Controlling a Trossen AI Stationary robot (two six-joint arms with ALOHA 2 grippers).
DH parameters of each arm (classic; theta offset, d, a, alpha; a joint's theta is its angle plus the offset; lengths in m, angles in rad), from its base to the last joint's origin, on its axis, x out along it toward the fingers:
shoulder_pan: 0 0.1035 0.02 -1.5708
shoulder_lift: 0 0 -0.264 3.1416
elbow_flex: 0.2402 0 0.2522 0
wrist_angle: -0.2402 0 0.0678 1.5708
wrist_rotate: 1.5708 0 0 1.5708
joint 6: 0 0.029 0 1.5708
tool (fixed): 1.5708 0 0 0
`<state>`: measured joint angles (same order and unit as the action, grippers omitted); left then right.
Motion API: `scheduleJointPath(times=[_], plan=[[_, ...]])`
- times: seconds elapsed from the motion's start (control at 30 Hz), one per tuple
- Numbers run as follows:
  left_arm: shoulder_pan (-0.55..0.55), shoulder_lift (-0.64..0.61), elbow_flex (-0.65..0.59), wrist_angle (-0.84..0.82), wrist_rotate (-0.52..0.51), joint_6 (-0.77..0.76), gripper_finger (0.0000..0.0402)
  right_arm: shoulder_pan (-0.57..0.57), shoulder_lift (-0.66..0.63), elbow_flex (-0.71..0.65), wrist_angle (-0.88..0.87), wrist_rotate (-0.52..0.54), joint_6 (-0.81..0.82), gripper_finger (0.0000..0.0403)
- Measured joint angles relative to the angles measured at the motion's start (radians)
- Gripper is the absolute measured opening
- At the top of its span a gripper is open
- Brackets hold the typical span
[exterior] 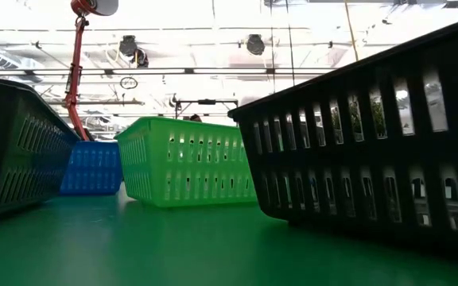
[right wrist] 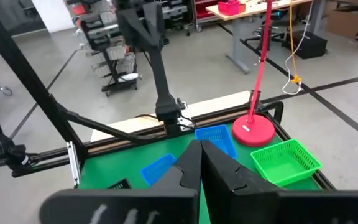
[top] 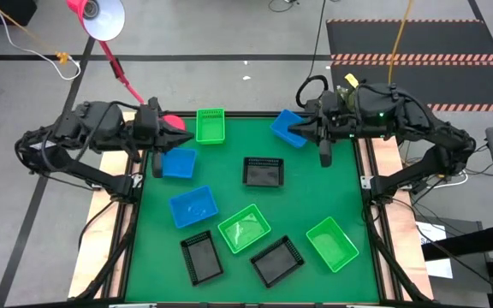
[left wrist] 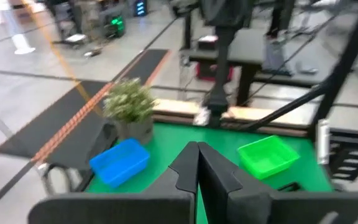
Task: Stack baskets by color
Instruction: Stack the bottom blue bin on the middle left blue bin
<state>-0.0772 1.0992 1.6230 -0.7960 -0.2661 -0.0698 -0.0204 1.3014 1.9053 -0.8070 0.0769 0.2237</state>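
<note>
I had both arms reaching in over the far part of the table, nothing held. Left gripper (top: 181, 136) was pinched tight, one blue basket (top: 178, 163) just below it, a green basket (top: 210, 126) right beside its tip. Right gripper (top: 294, 131) was clamped tight too, tip over another blue basket (top: 286, 127). Remaining baskets (top: 245, 229) lay scattered, unstacked, nearer me on the green mat (top: 315, 184)
</note>
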Motion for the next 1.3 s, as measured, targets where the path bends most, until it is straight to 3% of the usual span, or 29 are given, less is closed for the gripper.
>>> scheduleJointPath(times=[0.37,0.53,0.9,1.2,1.3], plan=[[0.035,0.110,0.000,-0.016,-0.058,-0.100,0.0010,-0.002,-0.060,0.000,-0.127,0.086,0.006,0.0000],[0.030,0.181,0.000,-0.006,-0.058,-0.232,0.0010,-0.007,-0.085,0.000,-0.182,0.080,-0.008,0.0000],[-0.025,0.292,0.000,-0.011,-0.059,-0.371,0.0010,-0.007,-0.117,0.000,-0.318,0.077,-0.013,0.0000],[-0.057,0.323,-0.001,-0.126,-0.061,-0.534,0.0013,-0.007,-0.113,-0.004,-0.348,0.076,-0.065,0.0000],[-0.075,0.332,0.002,-0.270,-0.048,-0.704,0.0029,-0.007,-0.113,-0.030,-0.349,0.058,-0.079,0.0000]])
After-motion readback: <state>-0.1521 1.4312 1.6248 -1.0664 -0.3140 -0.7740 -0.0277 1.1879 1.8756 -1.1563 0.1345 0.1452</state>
